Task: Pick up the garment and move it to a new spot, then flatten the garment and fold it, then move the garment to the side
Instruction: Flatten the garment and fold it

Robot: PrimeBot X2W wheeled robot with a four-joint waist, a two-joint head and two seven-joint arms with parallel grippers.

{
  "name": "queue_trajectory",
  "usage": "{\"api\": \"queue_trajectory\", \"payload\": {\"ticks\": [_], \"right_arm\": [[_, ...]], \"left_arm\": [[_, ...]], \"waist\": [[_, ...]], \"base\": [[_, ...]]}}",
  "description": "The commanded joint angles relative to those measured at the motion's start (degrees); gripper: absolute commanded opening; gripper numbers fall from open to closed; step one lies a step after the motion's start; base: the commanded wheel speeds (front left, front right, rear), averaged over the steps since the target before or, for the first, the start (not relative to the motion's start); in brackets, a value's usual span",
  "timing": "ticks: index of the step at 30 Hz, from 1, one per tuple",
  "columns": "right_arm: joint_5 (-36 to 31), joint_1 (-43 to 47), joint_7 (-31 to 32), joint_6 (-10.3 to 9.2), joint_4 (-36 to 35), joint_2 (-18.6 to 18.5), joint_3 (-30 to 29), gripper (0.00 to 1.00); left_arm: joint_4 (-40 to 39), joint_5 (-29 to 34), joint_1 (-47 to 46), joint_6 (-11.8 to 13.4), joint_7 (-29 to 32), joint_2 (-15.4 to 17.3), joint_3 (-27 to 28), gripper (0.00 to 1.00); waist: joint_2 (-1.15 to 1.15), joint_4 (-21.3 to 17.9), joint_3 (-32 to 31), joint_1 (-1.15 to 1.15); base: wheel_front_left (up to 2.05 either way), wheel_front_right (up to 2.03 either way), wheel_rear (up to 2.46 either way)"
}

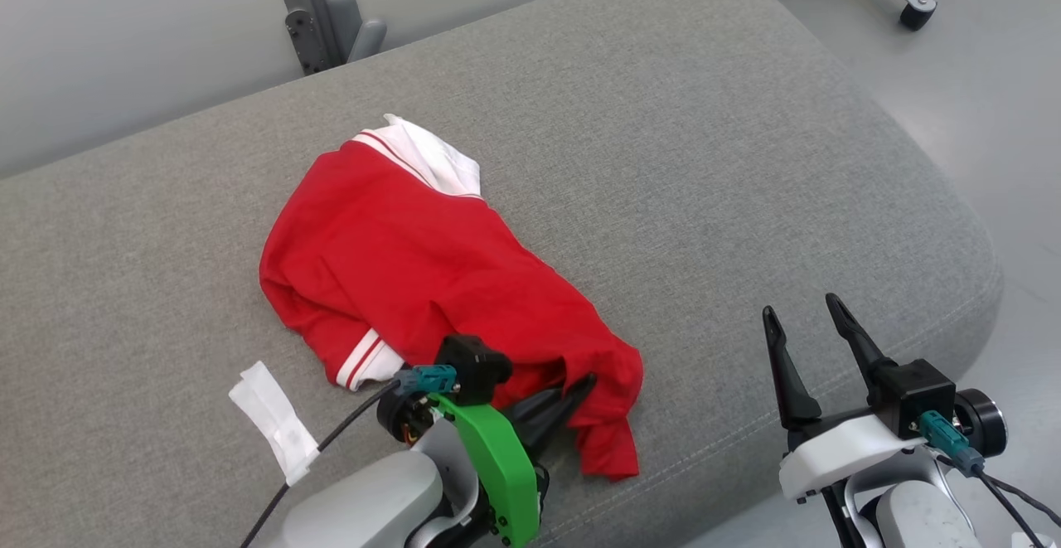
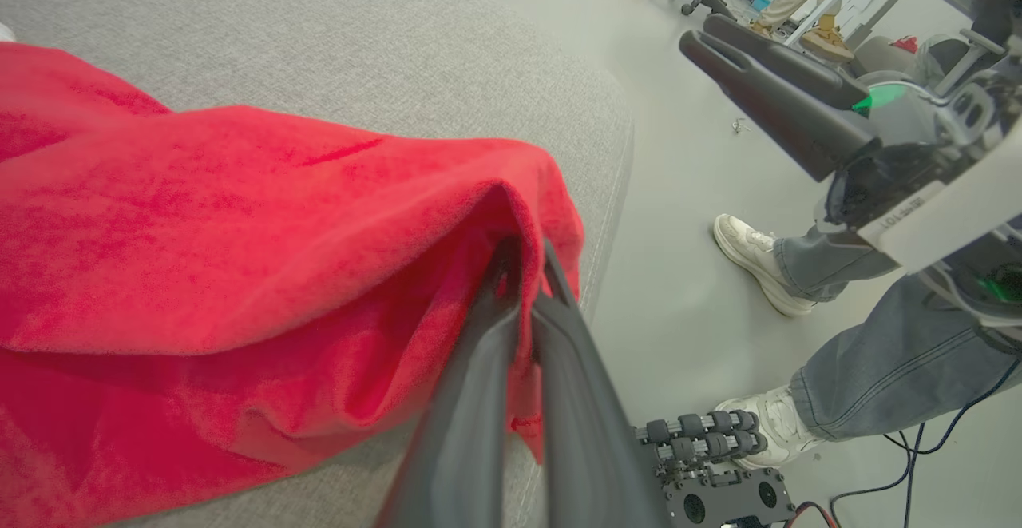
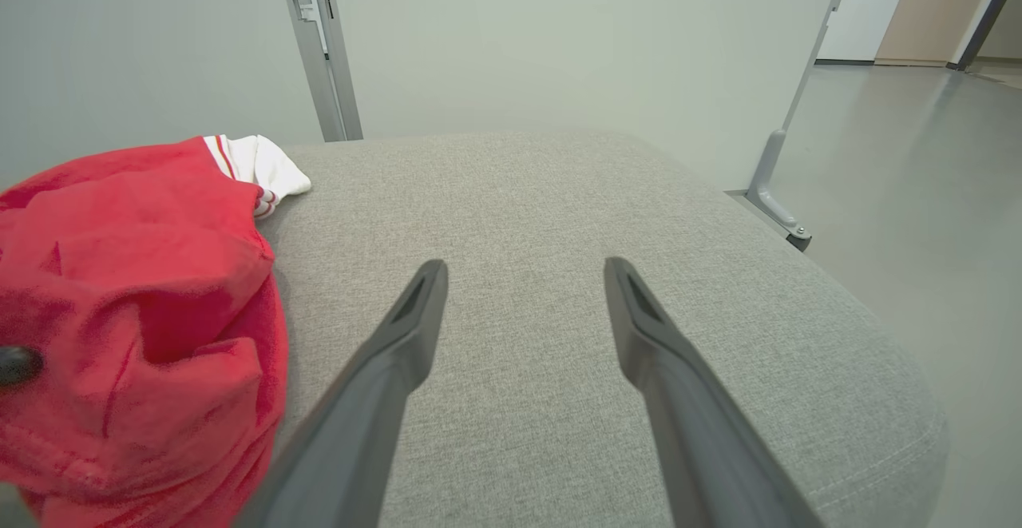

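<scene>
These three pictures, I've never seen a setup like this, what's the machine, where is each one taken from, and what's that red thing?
It is a two-armed robot. One picture looks down from its head; the other two come from cameras on its wrists, looking along the fingers. On the grey cushion lies a crumpled red garment with white trim. The left gripper is shut on the garment's edge. The right gripper hovers open beside it, holding nothing. A person's legs stand on the floor nearby.
</scene>
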Motion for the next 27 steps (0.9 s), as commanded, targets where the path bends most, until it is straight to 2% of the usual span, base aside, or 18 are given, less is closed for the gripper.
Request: {"api": "queue_trajectory", "payload": {"ticks": [1,2,3,4,5,8,10,14,18,20,23,27], "right_arm": [[-0.21,-0.64,-0.18,-0.02,-0.1,-0.22,-0.14,1.0],[-0.18,-0.58,-0.18,-0.02,-0.11,-0.28,-0.24,1.0],[-0.19,-0.52,-0.18,-0.02,-0.07,-0.32,-0.31,1.0],[-0.27,-0.45,-0.18,-0.02,0.01,-0.3,-0.32,1.0],[-0.35,-0.39,-0.18,-0.02,0.1,-0.28,-0.25,1.0],[-0.37,-0.19,-0.18,-0.02,0.16,-0.19,0.04,1.0],[-0.33,0.08,-0.18,-0.02,0.05,-0.13,0.13,1.0],[-0.28,0.78,-0.18,-0.02,-0.36,-0.09,-0.35,1.0],[-0.31,1.21,-0.18,-0.02,-0.57,-0.02,-0.78,1.0],[-0.3,1.23,-0.18,-0.02,-0.55,0.04,-0.84,1.0],[-0.41,0.79,-0.18,-0.02,-0.42,0.05,-0.64,1.0],[-0.49,-0.26,-0.18,-0.02,-0.28,0.05,-0.13,1.0]], "left_arm": [[1.5,0.06,1.03,0.13,-1.02,-1.1,-0.02,0.0],[2.59,-0.15,1.37,0.13,-1.84,-1.98,0.01,0.0],[3.56,-0.26,1.53,0.13,-2.53,-2.54,0.22,0.04],[4.75,0.47,1.39,0.4,-3.34,-2.85,0.53,0.46],[5.64,1.46,1.03,1.03,-4.0,-3.06,0.77,1.0],[5.72,2.53,1.84,3.03,-5.12,-3.3,2.24,1.0],[3.93,2.57,3.02,4.73,-5.51,-1.8,3.51,1.0],[-1.95,-0.98,6.42,8.7,-4.05,4.02,6.32,1.0],[-5.98,-4.5,9.62,15.18,-4.51,11.31,11.9,1.0],[-6.22,-6.81,11.47,17.49,-4.87,13.04,14.81,1.0],[-4.96,-10.8,13.02,18.15,-5.02,13.95,18.69,1.0],[-2.26,-15.32,13.23,15.77,-2.96,11.9,20.31,1.0]], "waist": [[0.62,0.62,0.53,0.0],[0.62,0.78,0.58,0.0],[0.62,0.95,0.6,0.0],[0.62,1.1,0.56,0.0],[0.62,1.18,0.48,0.0],[0.62,1.15,0.05,0.0],[0.62,1.05,-0.21,0.0],[0.62,0.99,-0.36,0.0],[0.62,1.3,-0.02,0.0],[0.62,1.55,0.21,0.0],[0.62,1.8,0.53,0.0],[0.62,1.79,0.96,0.0]], "base": [[0.0,0.0,0.0],[0.0,0.0,0.0],[0.0,0.0,0.0],[0.0,0.0,0.0],[0.0,0.0,0.0],[0.0,0.0,0.0],[0.0,0.0,0.0],[0.0,0.0,0.0],[0.0,0.0,0.0],[0.0,0.0,0.0],[0.0,0.0,0.0],[0.0,0.0,0.0]]}}
